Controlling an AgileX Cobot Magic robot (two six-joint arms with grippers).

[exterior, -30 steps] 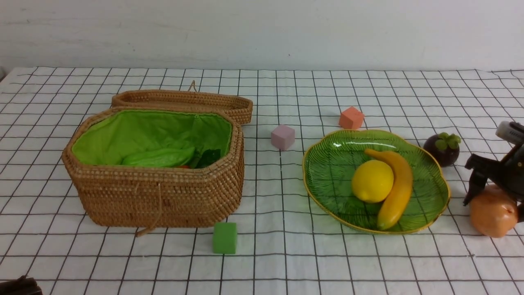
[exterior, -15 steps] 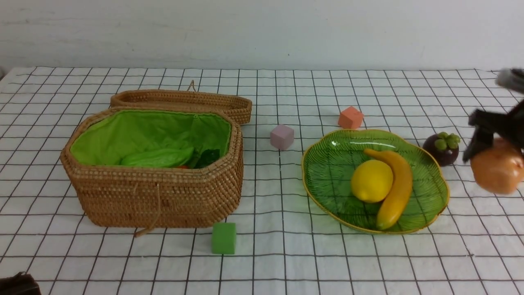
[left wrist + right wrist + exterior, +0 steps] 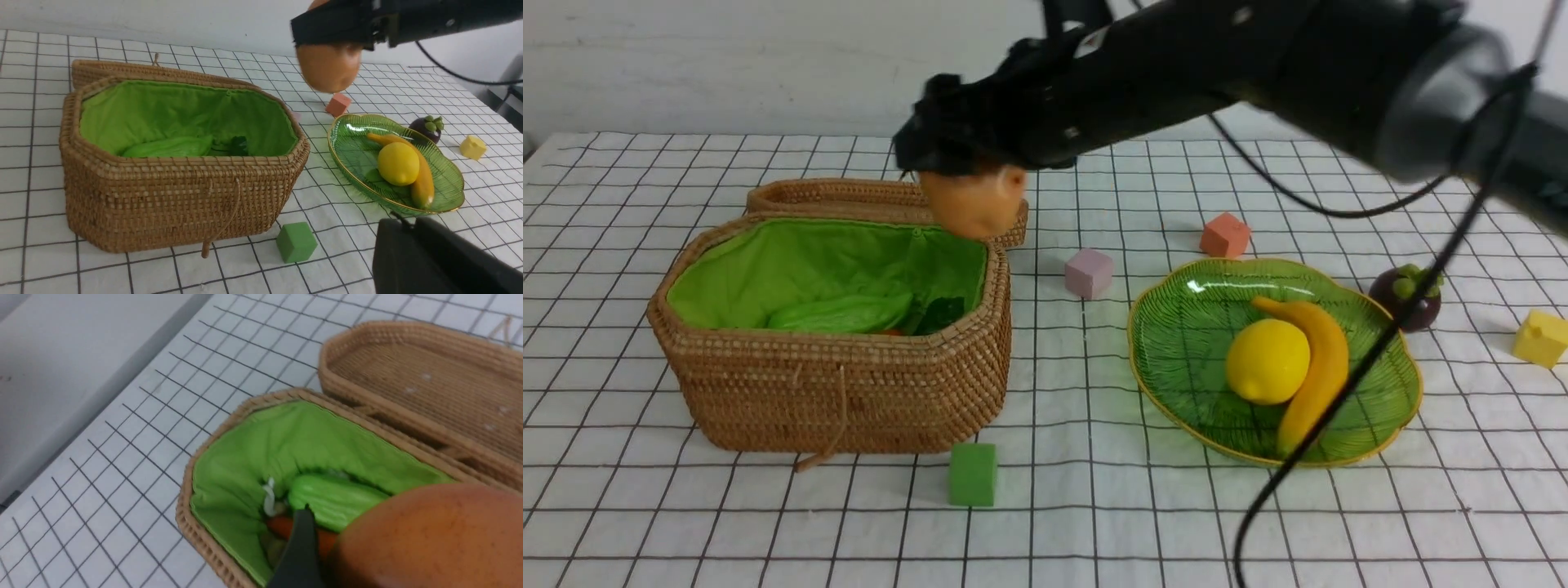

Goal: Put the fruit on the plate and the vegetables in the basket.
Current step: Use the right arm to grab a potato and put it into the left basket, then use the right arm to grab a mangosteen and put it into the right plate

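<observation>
My right gripper (image 3: 970, 181) is wide open around the round orange-tan potato (image 3: 974, 206) and holds it in the air above the far right corner of the open wicker basket (image 3: 833, 384). The potato (image 3: 429, 535) fills the lower corner of the right wrist view. In the green-lined basket lie a bumpy green cucumber (image 3: 841, 313) and an orange carrot (image 3: 282, 526). The green glass plate (image 3: 1176, 343) holds a lemon (image 3: 1267, 361) and a banana (image 3: 1319, 367). A purple mangosteen (image 3: 1409, 298) sits on the cloth just right of the plate. My left gripper (image 3: 408, 222) is shut, raised near the table's front.
The basket's lid (image 3: 849, 196) lies open behind it. Foam cubes dot the checked cloth: pink (image 3: 1088, 273), orange (image 3: 1223, 235), green (image 3: 972, 474) and yellow (image 3: 1541, 337). My right arm (image 3: 1217, 65) spans the scene above the plate, and its cable (image 3: 1339, 400) hangs in front.
My right gripper lifted the potato off the cloth right of the plate and carried it left, over the plate, to above the basket. The yellow cube now shows.
</observation>
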